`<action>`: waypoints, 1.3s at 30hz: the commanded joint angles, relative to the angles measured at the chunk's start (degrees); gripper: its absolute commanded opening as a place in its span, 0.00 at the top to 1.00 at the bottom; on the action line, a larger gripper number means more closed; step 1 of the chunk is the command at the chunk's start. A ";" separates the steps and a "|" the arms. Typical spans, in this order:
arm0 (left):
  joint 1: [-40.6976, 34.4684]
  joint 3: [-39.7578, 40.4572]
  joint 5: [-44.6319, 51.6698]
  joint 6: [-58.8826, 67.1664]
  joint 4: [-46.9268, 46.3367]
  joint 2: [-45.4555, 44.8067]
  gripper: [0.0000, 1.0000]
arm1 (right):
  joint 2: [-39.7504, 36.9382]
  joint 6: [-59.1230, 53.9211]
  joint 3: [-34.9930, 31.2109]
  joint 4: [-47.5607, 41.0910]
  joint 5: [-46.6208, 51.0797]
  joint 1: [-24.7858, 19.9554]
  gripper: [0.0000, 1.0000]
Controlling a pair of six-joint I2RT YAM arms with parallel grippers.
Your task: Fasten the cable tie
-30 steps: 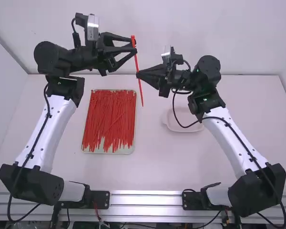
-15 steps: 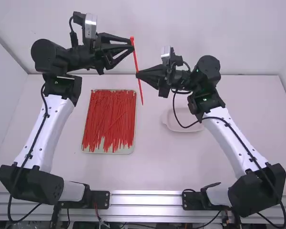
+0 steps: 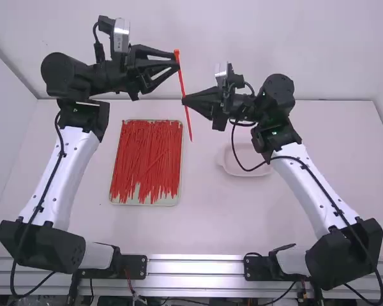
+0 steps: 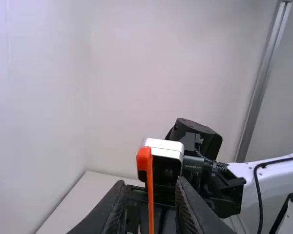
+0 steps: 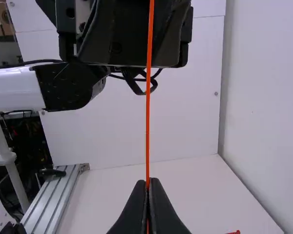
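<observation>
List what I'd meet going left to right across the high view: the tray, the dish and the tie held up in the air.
Tray of red cable ties → raised cable tie → white dish.

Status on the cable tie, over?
Left tool open astride head end of red cable tie. Right tool shut on its strap midway. Tie upright, unlooped. Tray of ties below, apart.
</observation>
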 commanded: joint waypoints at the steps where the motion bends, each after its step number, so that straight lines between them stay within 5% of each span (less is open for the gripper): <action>1: -0.15 1.77 0.66 0.02 0.44 -0.09 0.73 | 0.11 -0.09 1.38 0.07 -0.11 0.20 1.00; 21: -0.11 1.66 1.14 0.04 0.24 -0.09 0.93 | 0.11 -1.57 1.38 -0.33 0.31 1.57 1.00; 39: -0.07 1.66 0.87 0.07 0.46 -0.09 0.95 | 0.11 -1.40 1.38 -1.62 0.07 0.48 1.00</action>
